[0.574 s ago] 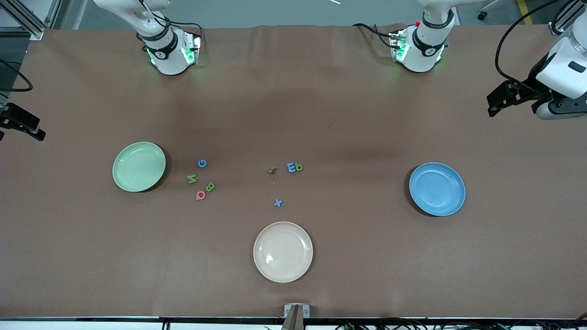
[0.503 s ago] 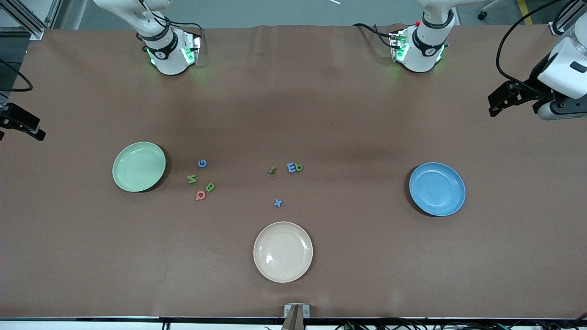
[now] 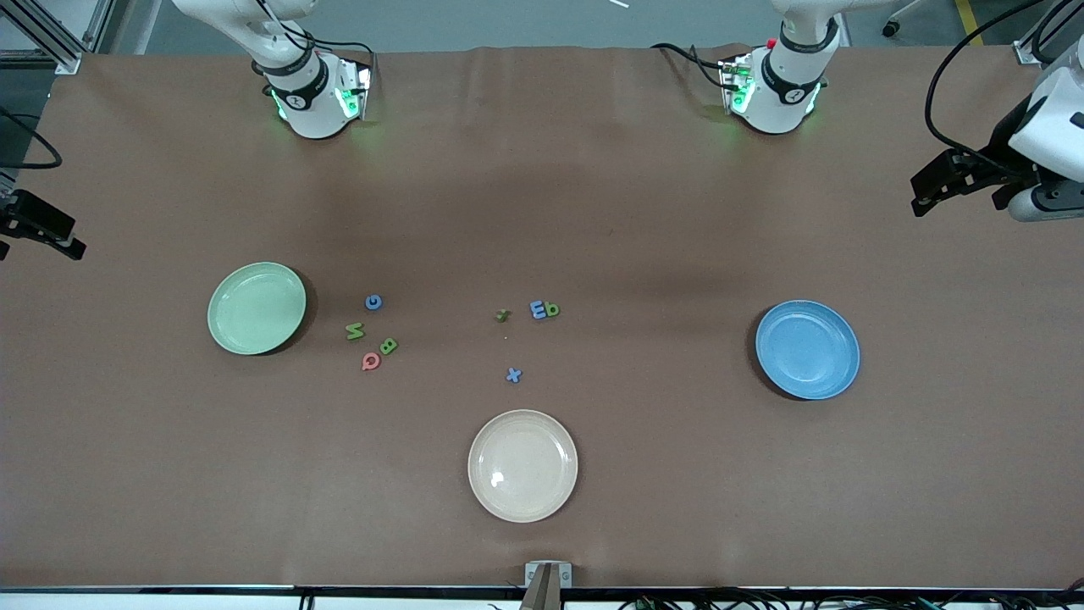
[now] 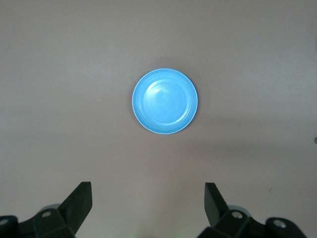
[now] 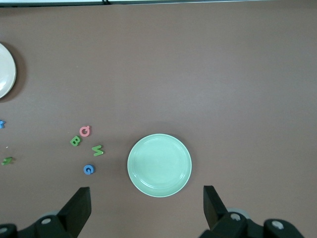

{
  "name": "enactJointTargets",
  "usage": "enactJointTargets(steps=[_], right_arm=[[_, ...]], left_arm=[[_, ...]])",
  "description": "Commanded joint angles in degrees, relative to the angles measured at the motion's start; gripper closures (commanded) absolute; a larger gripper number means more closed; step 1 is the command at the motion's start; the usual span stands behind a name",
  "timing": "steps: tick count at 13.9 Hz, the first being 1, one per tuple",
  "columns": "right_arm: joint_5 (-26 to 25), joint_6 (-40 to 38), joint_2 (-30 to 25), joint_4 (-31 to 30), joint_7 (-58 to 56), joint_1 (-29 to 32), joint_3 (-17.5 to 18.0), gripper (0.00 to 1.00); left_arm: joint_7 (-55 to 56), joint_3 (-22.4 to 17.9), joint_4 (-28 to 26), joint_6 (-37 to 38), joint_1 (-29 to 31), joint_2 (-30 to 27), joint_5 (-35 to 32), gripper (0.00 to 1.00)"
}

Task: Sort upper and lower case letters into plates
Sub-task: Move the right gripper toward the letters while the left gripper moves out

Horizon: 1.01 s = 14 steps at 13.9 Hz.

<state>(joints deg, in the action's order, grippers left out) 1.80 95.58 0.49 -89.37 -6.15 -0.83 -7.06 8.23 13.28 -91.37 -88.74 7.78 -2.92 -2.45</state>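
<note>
No sorting had begun: all the letters lay on the surface and all three plates were bare. The left gripper [image 4: 147, 206] hung high with its fingers [image 4: 79, 201] spread wide and empty, the blue plate [image 4: 165, 101] well below and ahead of them. The right gripper [image 5: 146, 208] hung likewise, fingers [image 5: 79, 203] spread around nothing, the green plate [image 5: 159, 165] just ahead of their tips. Off to one side of that plate sat the G [image 5: 88, 169], N [image 5: 97, 150], B [image 5: 75, 141] and Q [image 5: 84, 131] (the lower-case letters lay farther off). The cream plate [image 3: 522, 465] stayed out of it. The next move, I judged, called for a descent onto one capital, fingers straddling it.
</note>
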Motion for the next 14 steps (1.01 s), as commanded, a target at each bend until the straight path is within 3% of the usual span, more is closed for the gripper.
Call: enactJointTargets(steps=[1,5,7,14], right_arm=[[-0.58,0.23,-1.55,-1.07,0.7,-1.8,0.29,0.0],[-0.75,-0.13,-0.41,-1.07,-0.27,-4.26,0.29,0.0],[-0.75,-0.04,0.91,-0.98,-0.36,-6.36,0.29,0.0],[0.13,9.27,15.57,-1.68,3.58,-11.82,0.38,0.0]], left_arm=[[-0.32,0.86,2.51,1.12,-0.66,5.1,0.87,0.0],[3.7,4.29,2.33,-3.35,-4.43,12.04,0.96,0.0],[10.71,4.38,2.33,-6.86,-8.72,15.64,0.87,0.0],[39.62,4.3,2.95,-23.12,-25.07,30.76,0.08,0.0]])
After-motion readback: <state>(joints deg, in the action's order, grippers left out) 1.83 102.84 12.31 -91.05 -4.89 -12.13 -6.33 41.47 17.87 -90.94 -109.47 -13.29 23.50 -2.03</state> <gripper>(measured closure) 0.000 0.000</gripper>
